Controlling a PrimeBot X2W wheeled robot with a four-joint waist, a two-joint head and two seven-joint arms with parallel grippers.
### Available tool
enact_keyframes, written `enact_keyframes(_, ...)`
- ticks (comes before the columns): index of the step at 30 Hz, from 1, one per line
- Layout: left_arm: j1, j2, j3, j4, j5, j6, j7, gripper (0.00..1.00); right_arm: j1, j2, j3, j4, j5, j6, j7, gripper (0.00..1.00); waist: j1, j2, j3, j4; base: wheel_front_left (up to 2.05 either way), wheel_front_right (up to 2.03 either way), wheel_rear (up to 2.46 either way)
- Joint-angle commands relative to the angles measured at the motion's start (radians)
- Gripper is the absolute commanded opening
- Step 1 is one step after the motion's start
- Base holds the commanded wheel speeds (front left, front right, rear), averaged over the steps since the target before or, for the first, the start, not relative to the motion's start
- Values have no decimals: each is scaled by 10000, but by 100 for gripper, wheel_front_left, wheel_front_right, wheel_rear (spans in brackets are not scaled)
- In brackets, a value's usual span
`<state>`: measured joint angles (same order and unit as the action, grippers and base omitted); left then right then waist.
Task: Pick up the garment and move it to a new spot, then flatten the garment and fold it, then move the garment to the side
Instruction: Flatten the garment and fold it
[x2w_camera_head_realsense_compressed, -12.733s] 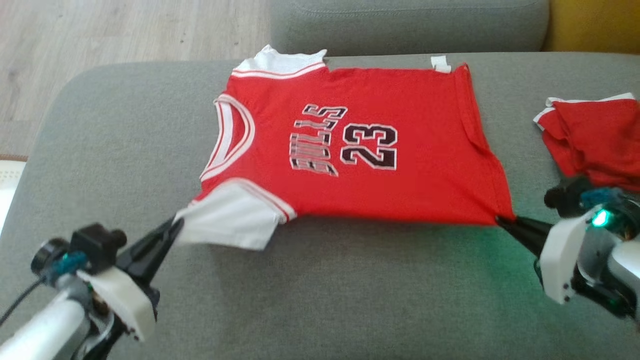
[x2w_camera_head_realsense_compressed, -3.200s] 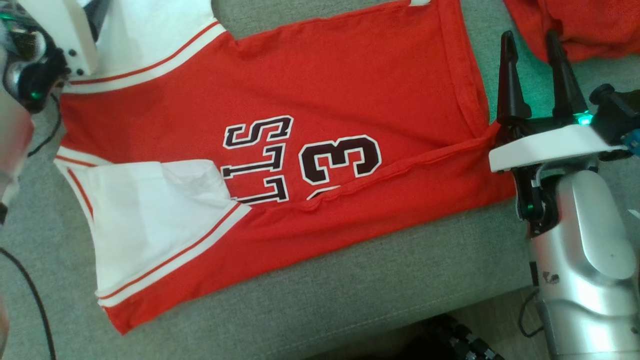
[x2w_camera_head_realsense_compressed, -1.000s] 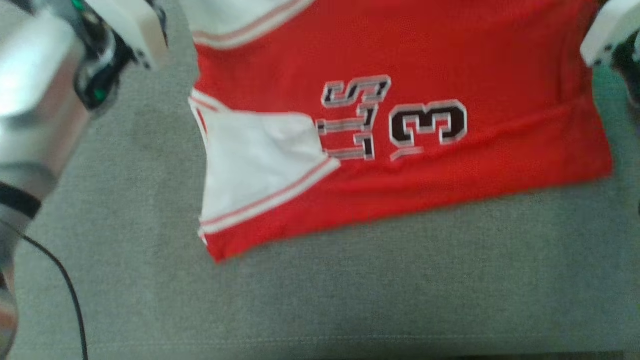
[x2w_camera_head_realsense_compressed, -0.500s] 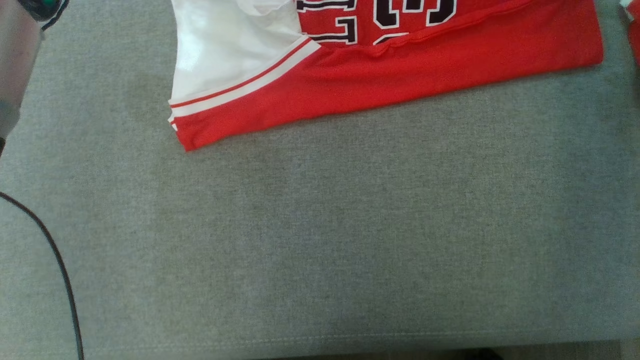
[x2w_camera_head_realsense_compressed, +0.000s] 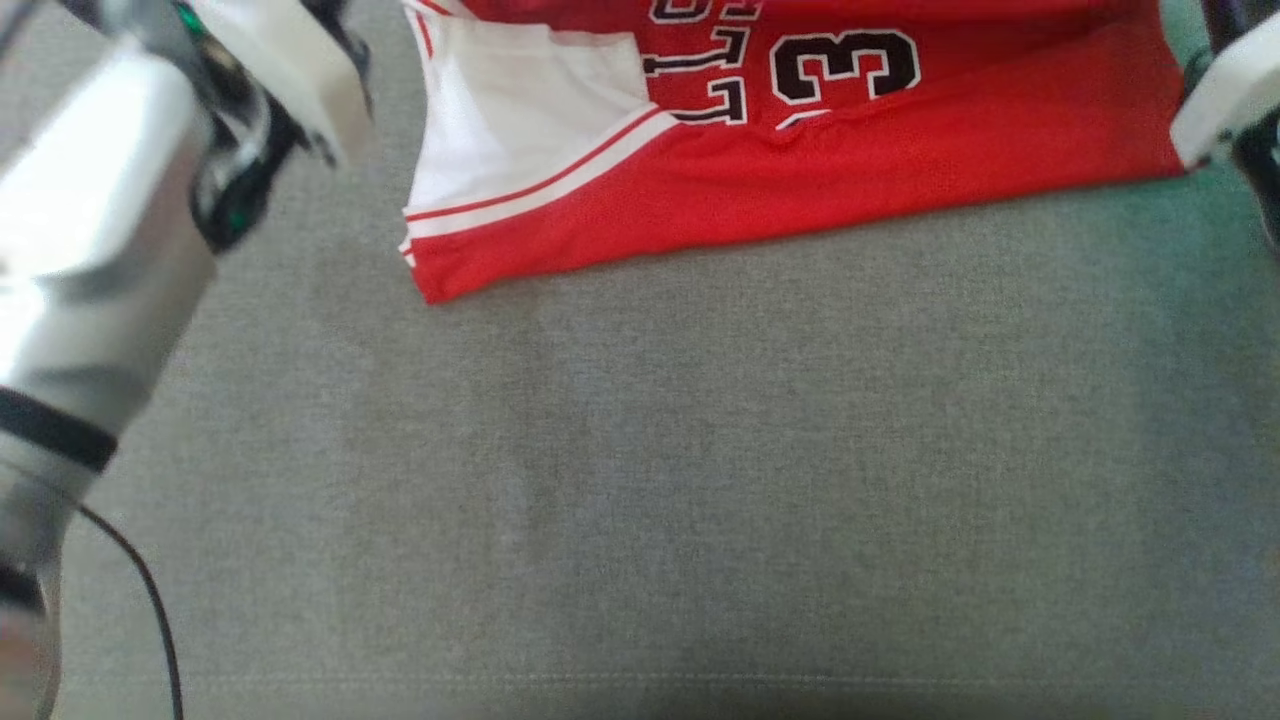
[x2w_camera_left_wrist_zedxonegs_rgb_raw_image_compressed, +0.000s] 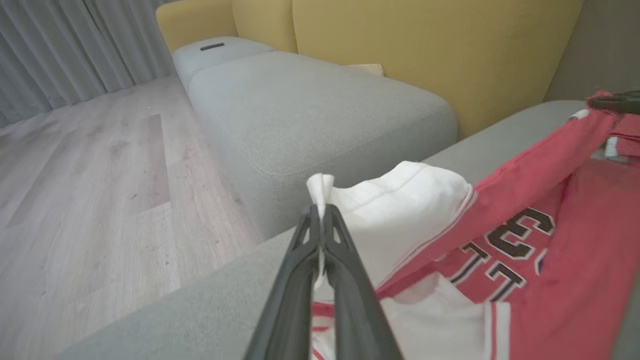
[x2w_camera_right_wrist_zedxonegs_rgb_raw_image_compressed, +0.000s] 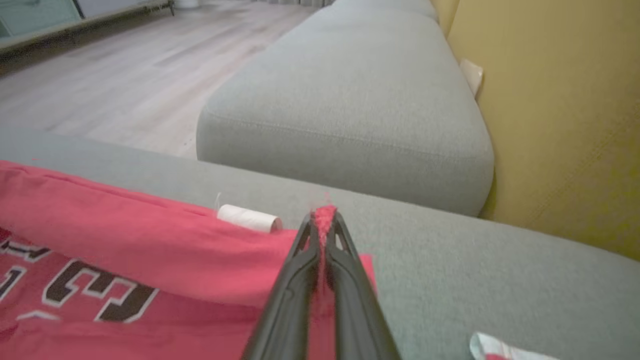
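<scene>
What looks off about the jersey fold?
The jersey lies askew: its near folded edge comes nearer the robot at the left corner, and the white sleeve folded in there covers part of the lettering. Nothing looks torn.

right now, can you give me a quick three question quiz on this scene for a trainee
1. True or false: the left tool is shut on the white sleeve of the jersey.
2. What does the right tool pinch? A) the jersey's red fabric B) a yellow towel C) nothing
3. In a few words: what surface does the jersey lie on?

Key
1. True: a tuft of white cloth sticks out past the closed tips.
2. A
3. A grey cushion.
</scene>
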<state>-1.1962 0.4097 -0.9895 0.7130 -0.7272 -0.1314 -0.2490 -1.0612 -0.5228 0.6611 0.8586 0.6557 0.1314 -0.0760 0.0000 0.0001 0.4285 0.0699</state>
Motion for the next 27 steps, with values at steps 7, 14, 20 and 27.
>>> enact_keyframes(7, 517, 1422, -986, -1450, -849, 10, 660, 0, 741, -1250, 1495, -806, 815, -7, 899, 0, 0, -1, -514, 292, 0, 0, 0)
enact_keyframes(14, 1062, 2198, -2041, -2573, -1794, 9, 1691, 0, 998, -2094, 2689, -1247, 1459, -7, 1832, 0, 0, -1, -752, 352, 0, 0, 0)
enact_keyframes(20, 1264, 2405, -2467, -3029, -2183, 9, 2184, 0, 965, -2458, 3298, -1511, 1814, -7, 2407, 0, 0, -1, -757, 302, 0, 0, 0)
enact_keyframes(27, 1402, 2419, -2726, -3022, -2320, 8, 2427, 0, 827, -2622, 3954, -1728, 2302, -7, 2914, 0, 0, -1, -640, 166, 0, 0, 0)
